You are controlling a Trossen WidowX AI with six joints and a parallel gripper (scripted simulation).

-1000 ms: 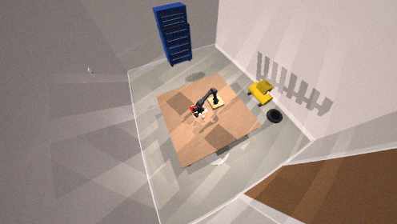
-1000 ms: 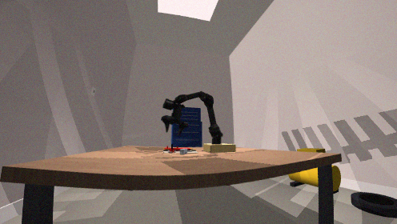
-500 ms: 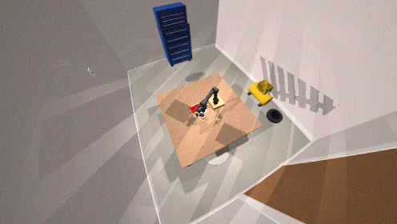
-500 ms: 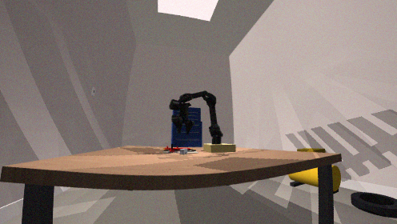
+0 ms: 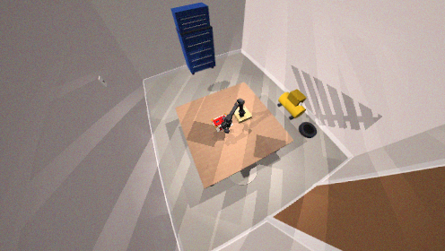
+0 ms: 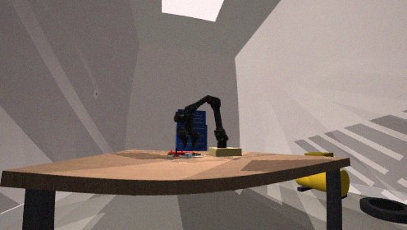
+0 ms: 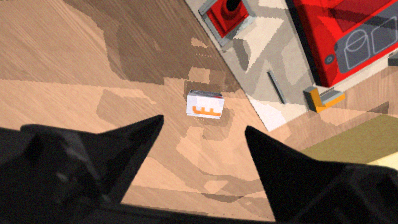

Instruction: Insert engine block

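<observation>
The engine block, a small pale block (image 7: 205, 106) (image 6: 188, 155) with an orange mark, lies on the wooden table, beside the pale plate. My gripper (image 7: 204, 123) (image 6: 189, 144) is open and empty. It points down above the block, which appears between and beyond the fingertips in the wrist view. The red car body (image 7: 320, 47) (image 5: 218, 120) is at the upper right of the wrist view, partly cut off by its edge. Its opening and rib cannot be made out for sure. In the top view the arm hides the block.
The pale plate (image 7: 256, 80) carries a red square piece (image 7: 226, 19) with a black round part. An orange and grey corner bracket (image 7: 316, 101) stands near the car body. The yellowish arm base (image 5: 244, 117) (image 6: 226, 152) is on the table (image 5: 215, 157), right of these parts.
</observation>
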